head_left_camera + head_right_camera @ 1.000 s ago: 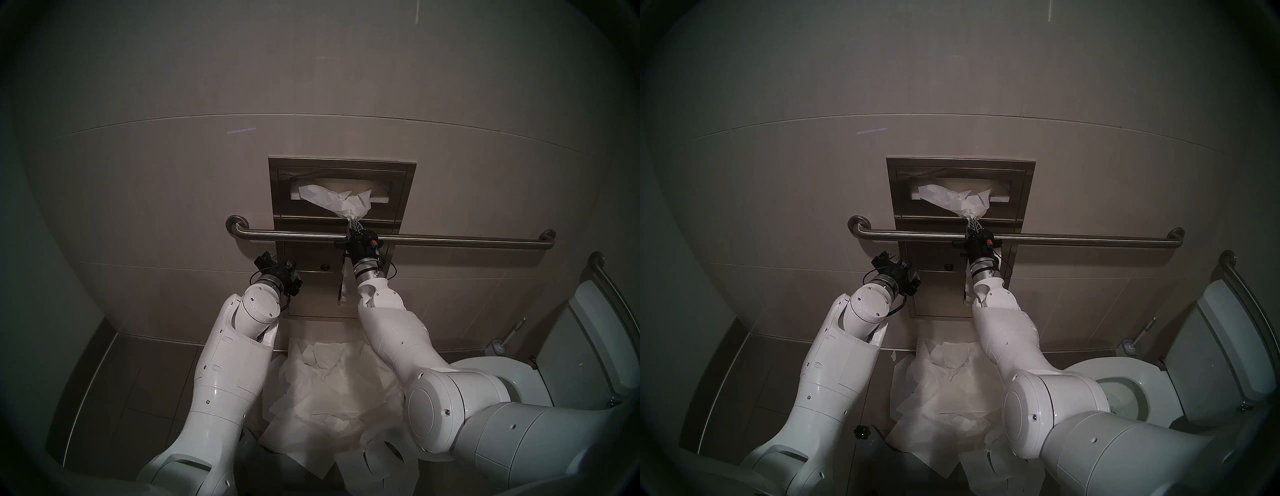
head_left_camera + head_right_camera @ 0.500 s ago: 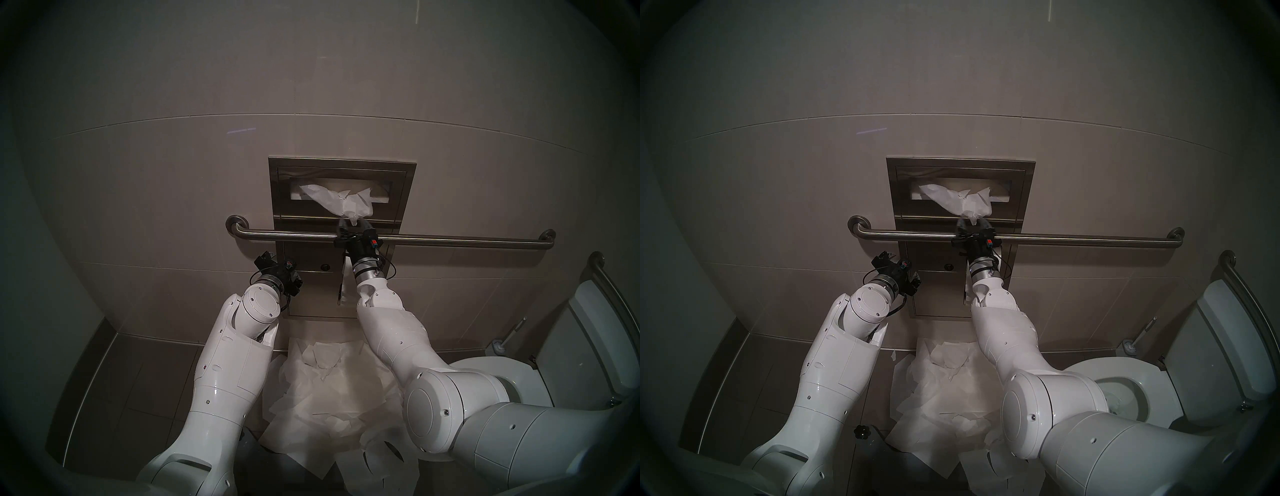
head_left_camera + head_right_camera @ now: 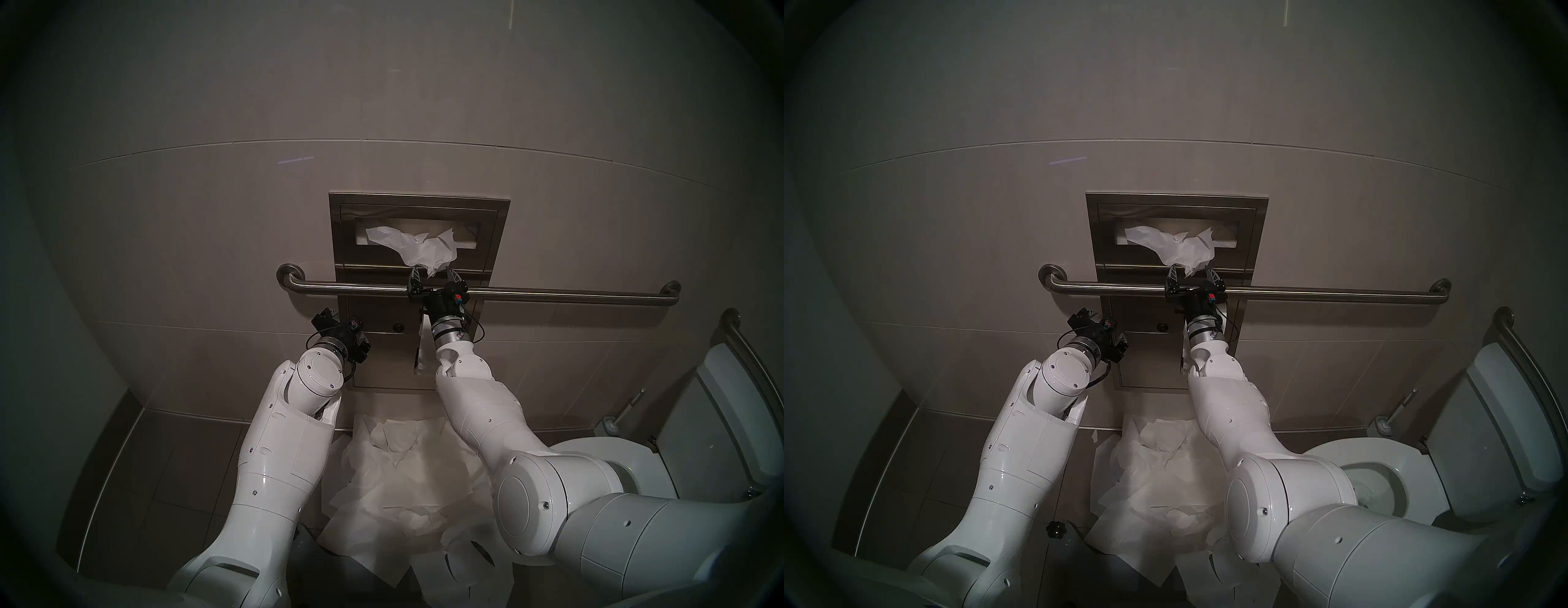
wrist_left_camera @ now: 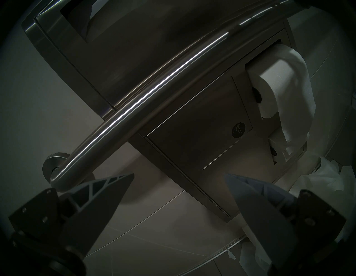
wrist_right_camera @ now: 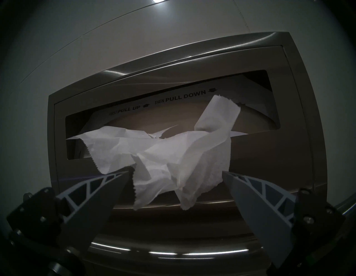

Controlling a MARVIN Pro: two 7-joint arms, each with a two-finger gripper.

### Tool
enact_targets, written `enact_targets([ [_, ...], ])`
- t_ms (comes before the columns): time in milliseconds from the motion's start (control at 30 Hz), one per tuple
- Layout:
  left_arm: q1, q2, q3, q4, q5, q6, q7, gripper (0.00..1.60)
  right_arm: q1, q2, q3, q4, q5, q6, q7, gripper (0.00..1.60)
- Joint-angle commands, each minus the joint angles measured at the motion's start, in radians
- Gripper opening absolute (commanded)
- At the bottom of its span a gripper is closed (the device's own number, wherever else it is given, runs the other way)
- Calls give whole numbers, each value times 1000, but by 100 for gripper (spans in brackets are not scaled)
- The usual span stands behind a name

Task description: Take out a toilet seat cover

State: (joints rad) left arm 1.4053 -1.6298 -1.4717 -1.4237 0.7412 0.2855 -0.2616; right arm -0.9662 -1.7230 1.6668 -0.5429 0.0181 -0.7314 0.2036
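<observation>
The toilet seat cover is a crinkled white tissue sheet hanging partly out of the slot of the steel wall dispenser. It also shows in the head right view and in the right wrist view. My right gripper is open just above the grab bar. Its two fingers stand either side of the sheet's hanging end without pinching it. My left gripper is open and empty, lower left of the dispenser, near the bar's left mount.
A steel grab bar runs across the wall below the slot, under my right gripper. Toilet paper rolls sit in the lower panel. Several loose tissue sheets lie piled on the floor. The toilet and a brush are at the right.
My right gripper was shut on the seat cover's hanging end and has opened, letting it go. The sheet's end has sprung back up a little. The left arm has not moved.
</observation>
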Motion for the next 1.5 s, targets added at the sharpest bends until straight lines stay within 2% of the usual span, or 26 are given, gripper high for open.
enact_targets([
  [0, -33, -3, -3, -35, -2, -4, 3, 160, 55, 2, -1, -19, 2, -18, 2, 160],
  [233, -62, 18, 14, -28, 10, -50, 4, 160, 60, 0, -1, -12, 4, -17, 4, 160],
  [533, -149, 83, 89, 23, 139, -130, 71, 160, 59, -7, -2, -9, 7, -16, 14, 160],
  [900, -208, 62, 117, 29, 212, -184, 99, 160, 60, -11, -2, -14, 18, -24, 34, 160],
  [1133, -274, 65, 154, 88, 272, -223, 100, 160, 57, -7, 0, -17, 30, -32, 46, 160],
  [1167, -248, 62, 149, 68, 283, -231, 105, 160, 57, -8, 0, -17, 32, -33, 47, 160],
  [1200, -278, 65, 159, 98, 287, -237, 102, 160, 57, -8, 0, -18, 34, -35, 48, 160],
  [1400, -314, 70, 184, 155, 351, -286, 117, 160, 54, -5, 1, -21, 47, -41, 60, 160],
  [1467, -356, 76, 198, 207, 364, -300, 121, 160, 53, -4, 1, -22, 52, -44, 64, 160],
])
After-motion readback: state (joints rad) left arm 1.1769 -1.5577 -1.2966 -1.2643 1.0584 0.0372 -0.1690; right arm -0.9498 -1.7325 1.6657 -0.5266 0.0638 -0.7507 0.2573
